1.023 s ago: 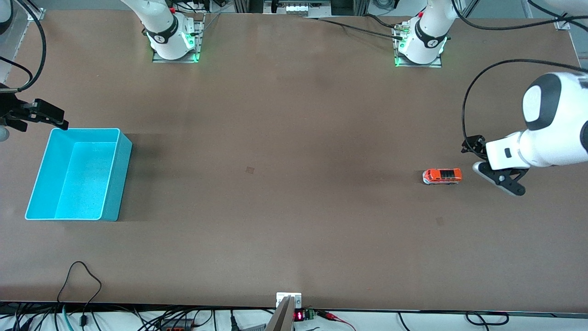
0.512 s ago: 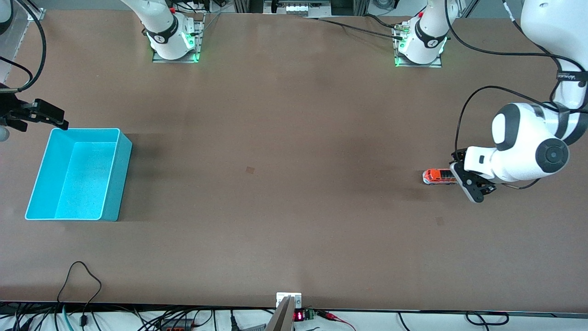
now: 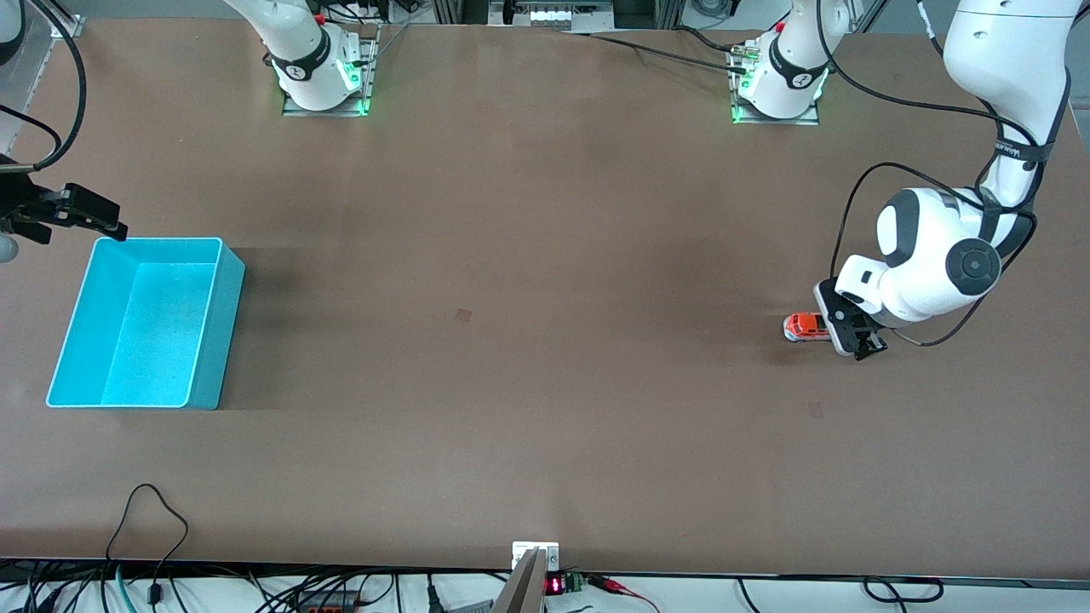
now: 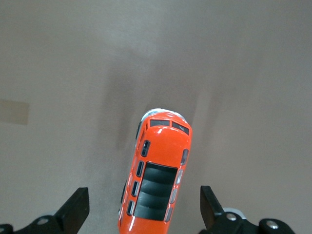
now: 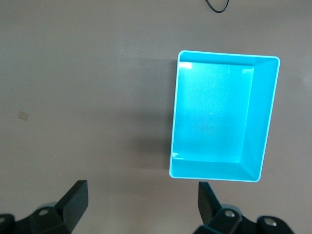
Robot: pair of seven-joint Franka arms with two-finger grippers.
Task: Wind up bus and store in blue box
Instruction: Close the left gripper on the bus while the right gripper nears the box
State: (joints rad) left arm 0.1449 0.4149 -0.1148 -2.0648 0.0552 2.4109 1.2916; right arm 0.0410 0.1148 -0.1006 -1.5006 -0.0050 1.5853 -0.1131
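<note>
1. The bus (image 4: 158, 175) is seen standing on its wheels on the bench (image 3: 545, 383), toward the left arm's end — orange body, dark roof panel, pale lower trim. In the left wrist view it lies lengthwise between the two fingers (image 4: 75, 209), one to each side and clear of the body.
2. The left gripper (image 3: 851, 336) is placed low over the rear part of the bus, its fingers spread wide and holding nothing. The step in hand is judged to be the grasp that comes before winding. It is best done by lowering until the pads sit level with the side panels, then closing squarely across the width, so that the toy is not pushed forward or twisted.
3. The bus appears slightly angled to the finger line; a small wrist turn before closing would probably give an even grip. For winding, the wheels should be kept pressed to the bench.
4. The blue box (image 3: 145, 323) is seen empty, well apart from the bus at the right arm's end of the bench.
5. The right gripper (image 3: 77, 213) waits above the bench just beside the box's rim — its fingers (image 5: 73, 200) are spread wide and empty.
</note>
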